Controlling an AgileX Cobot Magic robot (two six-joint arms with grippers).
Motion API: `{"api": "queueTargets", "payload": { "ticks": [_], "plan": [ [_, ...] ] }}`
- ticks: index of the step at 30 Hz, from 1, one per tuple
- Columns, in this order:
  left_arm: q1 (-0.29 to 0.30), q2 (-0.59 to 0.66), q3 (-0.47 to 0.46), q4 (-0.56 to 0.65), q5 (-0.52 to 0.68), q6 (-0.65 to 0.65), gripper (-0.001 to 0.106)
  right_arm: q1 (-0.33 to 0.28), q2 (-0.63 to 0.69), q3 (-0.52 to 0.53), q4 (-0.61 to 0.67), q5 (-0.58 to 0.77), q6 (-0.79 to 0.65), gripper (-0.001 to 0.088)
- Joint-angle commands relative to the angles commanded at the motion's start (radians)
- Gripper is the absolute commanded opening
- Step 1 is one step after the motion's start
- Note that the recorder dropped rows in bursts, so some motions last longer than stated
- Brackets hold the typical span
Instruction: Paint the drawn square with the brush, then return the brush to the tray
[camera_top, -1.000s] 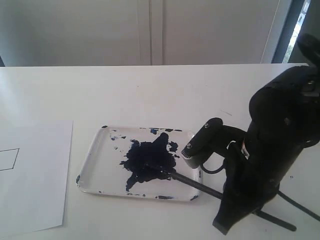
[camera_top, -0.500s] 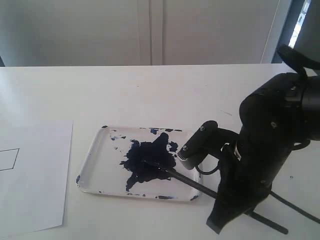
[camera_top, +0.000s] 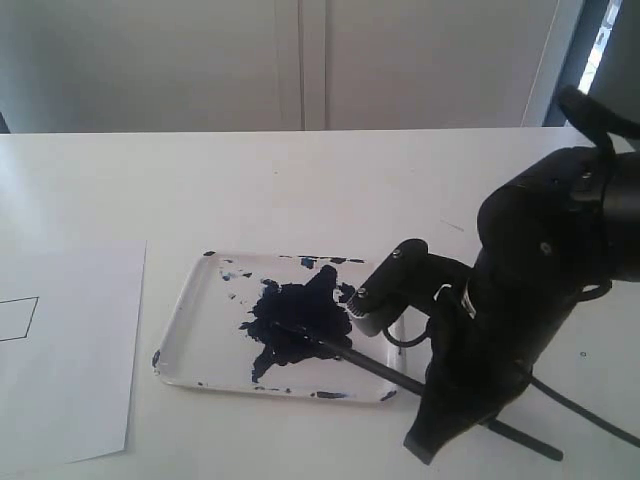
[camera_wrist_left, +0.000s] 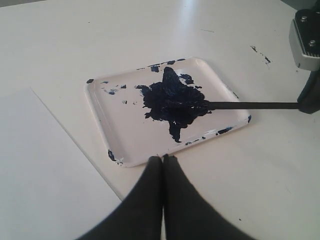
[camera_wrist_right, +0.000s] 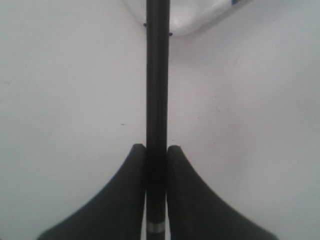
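Brush (camera_top: 365, 360) clamped between the fingers of the right gripper (camera_wrist_right: 156, 150) — its tip lies in the dark paint blot (camera_top: 295, 320) of the tray (camera_top: 190, 335), and its shaft crosses the rim near a corner. Left gripper (camera_wrist_left: 162, 161): fingers pressed together, holding nothing. Drawn square (camera_top: 18, 318) — a bare outline on the paper sheet (camera_top: 80, 380), beside the tray.
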Motion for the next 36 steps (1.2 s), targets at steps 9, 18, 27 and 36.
{"api": "queueTargets", "payload": {
  "ticks": [9,18,27,36],
  "plan": [
    [0.0,0.0,0.0,0.0,0.0,0.0,0.0,0.0,0.002,0.0,0.07,0.031,-0.015,0.0],
    [0.0,0.0,0.0,0.0,0.0,0.0,0.0,0.0,0.002,-0.013,0.126,0.013,-0.059,0.0],
    [0.0,0.0,0.0,0.0,0.0,0.0,0.0,0.0,0.002,-0.087,0.032,0.014,-0.029,0.0],
    [0.0,0.0,0.0,0.0,0.0,0.0,0.0,0.0,0.002,-0.09,0.029,0.048,-0.028,0.0]
  ]
}}
